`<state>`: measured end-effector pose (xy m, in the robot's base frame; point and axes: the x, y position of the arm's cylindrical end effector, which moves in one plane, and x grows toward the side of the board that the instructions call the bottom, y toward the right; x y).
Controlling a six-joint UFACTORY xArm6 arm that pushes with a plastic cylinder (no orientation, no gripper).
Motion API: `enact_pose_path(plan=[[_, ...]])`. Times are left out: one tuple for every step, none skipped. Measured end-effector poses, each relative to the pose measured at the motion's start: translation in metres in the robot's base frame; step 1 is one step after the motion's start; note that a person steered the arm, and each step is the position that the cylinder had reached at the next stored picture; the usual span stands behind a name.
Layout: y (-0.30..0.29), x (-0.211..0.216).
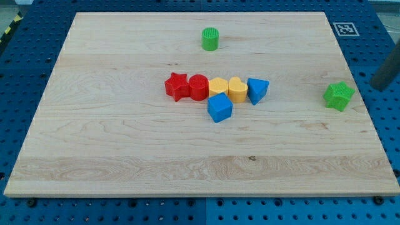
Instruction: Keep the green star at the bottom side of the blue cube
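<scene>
The green star (339, 95) lies near the board's right edge, far to the right of the blue cube (219, 107) and slightly higher in the view. The blue cube sits at the board's middle, just below a row of blocks. My tip (377, 86) shows at the view's right edge, just right of the green star and slightly above it, beyond the board's edge. It is apart from the star.
Above the blue cube runs a touching row: a red star (177, 85), a red cylinder (199, 87), a yellow block (218, 85), a yellow heart (237, 89) and a blue angular block (257, 90). A green cylinder (210, 39) stands near the top. The wooden board (125, 156) lies on a blue pegboard.
</scene>
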<state>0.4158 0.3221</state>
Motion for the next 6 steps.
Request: enact_pose_path(plan=[[-0.059,0.037],[-0.12,0.095],[-0.136,0.118],[-0.094,0.098],[-0.064,0.073],[-0.085,0.068]])
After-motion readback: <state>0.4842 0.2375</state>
